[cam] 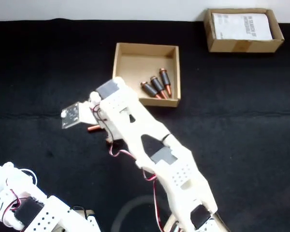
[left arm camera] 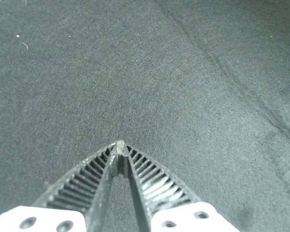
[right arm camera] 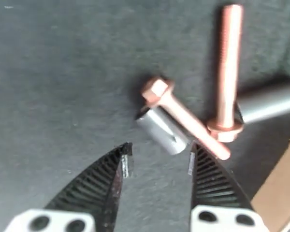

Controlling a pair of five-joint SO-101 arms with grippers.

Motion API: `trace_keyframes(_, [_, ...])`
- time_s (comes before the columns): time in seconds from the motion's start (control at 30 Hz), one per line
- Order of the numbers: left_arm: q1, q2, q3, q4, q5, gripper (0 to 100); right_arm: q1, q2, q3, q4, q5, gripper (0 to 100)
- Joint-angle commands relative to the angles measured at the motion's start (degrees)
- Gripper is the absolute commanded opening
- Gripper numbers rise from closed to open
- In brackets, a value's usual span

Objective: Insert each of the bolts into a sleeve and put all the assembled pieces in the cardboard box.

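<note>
Soft, even light falls from above in the high view, leaving the black cloth point(cam: 241, 145) matte and dark, while the white arm point(cam: 150, 145) and the paper sheet point(cam: 241, 25) in the far box point(cam: 276, 42) come out nearly washed out, and the cardboard box point(cam: 122, 63) holds a faint shadow along its inner walls. In the right wrist view the bolts point(right arm camera: 229, 58) and the sleeve point(right arm camera: 162, 129) carry soft highlights with thin shadows beneath. The left gripper point(left arm camera: 120, 144) catches pale glints along its ribs.
</note>
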Motion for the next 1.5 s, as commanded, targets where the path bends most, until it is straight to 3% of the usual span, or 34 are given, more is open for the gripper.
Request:
trace_keyframes(0.0, [-0.31,-0.57,0.92,-1.05,-0.26,1,-1.19,-3.56,-2.68,3.30,-0.44,17.3])
trace_keyframes(0.7, [-5.23,-0.57,0.92,-0.97,-0.26,1,-0.92,-5.41,7.25,-6.20,0.00,17.3])
trace_keyframes(1.17, [-5.32,-0.57,0.92,-0.97,-0.26,1,-0.75,3.65,6.73,-10.24,-0.44,17.3])
trace_keyframes(1.23, [-5.32,-0.57,0.92,-0.97,-0.26,1,-0.75,3.65,6.73,-10.24,-0.44,15.1])
trace_keyframes(1.37, [-5.32,-0.57,0.92,-0.97,-0.26,1,-0.22,3.65,6.73,-12.00,-0.44,0.2])
trace_keyframes(1.47, [-5.23,-0.57,0.92,-0.79,-0.26,1,0.48,3.21,6.29,-11.65,-0.44,0.9])
